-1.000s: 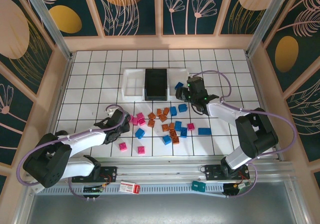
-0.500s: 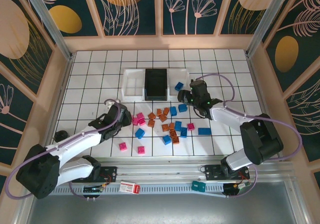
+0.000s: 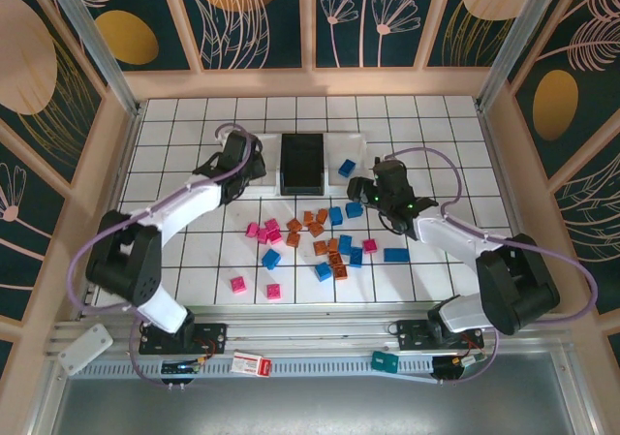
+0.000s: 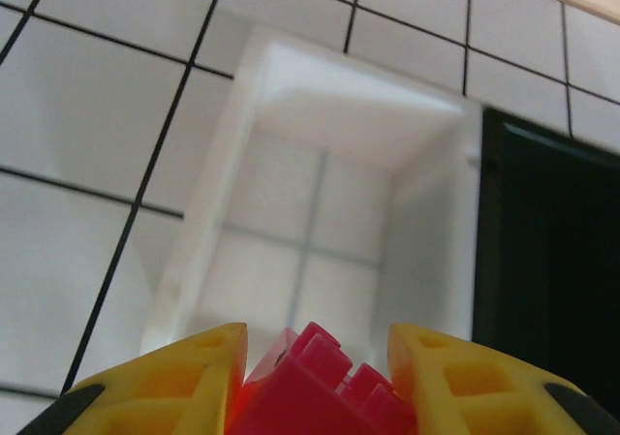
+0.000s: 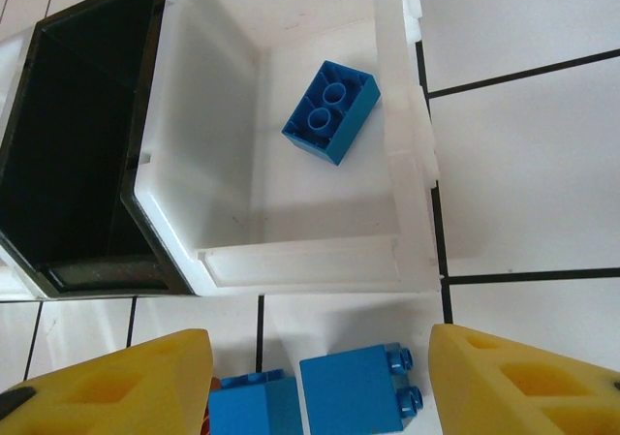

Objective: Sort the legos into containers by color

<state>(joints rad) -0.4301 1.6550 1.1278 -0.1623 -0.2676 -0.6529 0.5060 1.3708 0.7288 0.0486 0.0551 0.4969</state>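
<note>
Just ahead of the left gripper (image 4: 315, 357), closed on a magenta brick (image 4: 312, 388), the white tray (image 4: 349, 96) lies lengthwise.

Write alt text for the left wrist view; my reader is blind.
The left gripper pinches a magenta-pink lego between yellow fingers at the bottom edge. Beyond it lies a white container with no bricks visible, a black container against its right side.

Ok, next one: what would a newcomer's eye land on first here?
The scatter of pink, orange and blue legos in the middle of the table draws the eye first. Next, the left pincer gripping a pink brick at the left white tray, and one blue brick lying alone in the right white tray, just beyond the open right pincer.
</note>
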